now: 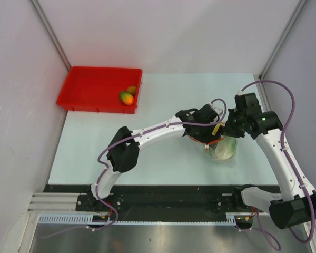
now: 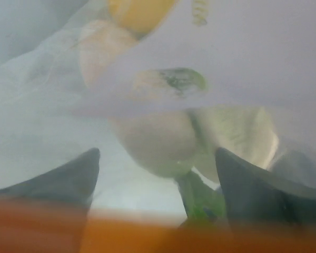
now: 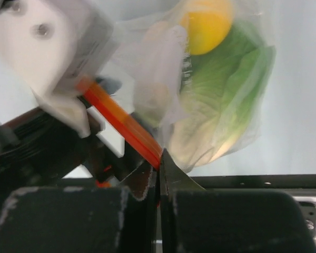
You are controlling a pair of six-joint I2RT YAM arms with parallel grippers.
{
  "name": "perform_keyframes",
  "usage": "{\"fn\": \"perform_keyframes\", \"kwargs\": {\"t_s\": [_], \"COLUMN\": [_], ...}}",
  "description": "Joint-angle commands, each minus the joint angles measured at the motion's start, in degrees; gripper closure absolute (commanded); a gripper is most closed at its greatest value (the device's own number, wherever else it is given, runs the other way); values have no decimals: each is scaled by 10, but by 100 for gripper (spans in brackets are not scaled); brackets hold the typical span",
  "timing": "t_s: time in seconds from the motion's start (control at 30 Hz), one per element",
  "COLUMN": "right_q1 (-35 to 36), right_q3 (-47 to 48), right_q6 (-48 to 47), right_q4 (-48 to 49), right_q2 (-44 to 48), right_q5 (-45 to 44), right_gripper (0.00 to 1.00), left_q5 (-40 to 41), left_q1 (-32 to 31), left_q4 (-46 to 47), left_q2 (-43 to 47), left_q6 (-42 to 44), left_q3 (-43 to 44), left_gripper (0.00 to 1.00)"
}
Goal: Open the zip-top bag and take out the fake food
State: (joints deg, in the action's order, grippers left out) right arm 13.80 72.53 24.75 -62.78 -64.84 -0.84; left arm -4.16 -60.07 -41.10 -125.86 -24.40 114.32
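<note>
Located right of table (image 1: 163, 158) centre: zip-top bag (image 1: 225, 150), between both grippers. Clamped in the fully closed right gripper (image 3: 159, 158): red-orange zip strip (image 3: 121, 118). Spread wide at the bag mouth: left gripper (image 2: 157, 158), clamping nothing. Visible inside the bag: lettuce (image 3: 226, 89), yellow piece (image 3: 205, 23), white radish (image 2: 158, 142). Lying in the red tray (image 1: 81, 87), far left corner: mango-like fruit (image 1: 127, 98), small piece (image 1: 131, 90) touching it.
</note>
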Motion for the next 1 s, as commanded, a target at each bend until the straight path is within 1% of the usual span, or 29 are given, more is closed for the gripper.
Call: {"fn": "perform_keyframes", "kwargs": {"t_s": [0.0,0.07,0.2,0.23,0.33,0.37,0.53,0.57,0.6,0.63,0.7,0.73,0.77,0.83,0.9,0.97], "right_q1": [28,28,28,28,29,29,29,28,27,26,25,24,25,27,32,40], "right_q3": [15,14,14,14,15,14,14,14,14,15,14,14,14,15,13,13], "right_q6": [39,45,49,48,50,48,48,48,47,45,44,41,39,34,21,11], "right_q4": [19,20,26,25,24,22,22,21,23,23,24,24,25,25,34,41], "right_q2": [-3,-6,-4,-2,-1,-1,3,5,7,8,9,8,7,7,8,11], "right_q5": [21,26,27,25,24,22,19,18,18,17,16,16,15,9,9,-13], "right_gripper": [100,100,100,100,100,100,100,100,100,100,100,100,100,100,100,100], "left_q5": [38,26,-20,-23,-16,-15,-16,-19,-19,-19,-17,-17,-16,-18,-19,-23], "left_q1": [-5,-5,-6,-5,-5,-5,-1,-1,-1,-1,-1,-1,0,-1,-1,0], "left_q4": [37,57,83,86,100,107,129,130,131,130,125,119,116,107,99,82], "left_q2": [1,1,-4,-8,-18,-21,-26,-24,-17,-13,-5,3,10,29,40,53], "left_q6": [15,20,23,23,29,31,39,41,44,46,54,55,57,61,66,71], "left_q3": [-56,-60,-68,-67,-74,-76,-83,-83,-85,-86,-85,-84,-82,-79,-70,-53], "left_gripper": [6,9,13,14,21,32,52,61,64,69,76,87,92,100,100,100]}}
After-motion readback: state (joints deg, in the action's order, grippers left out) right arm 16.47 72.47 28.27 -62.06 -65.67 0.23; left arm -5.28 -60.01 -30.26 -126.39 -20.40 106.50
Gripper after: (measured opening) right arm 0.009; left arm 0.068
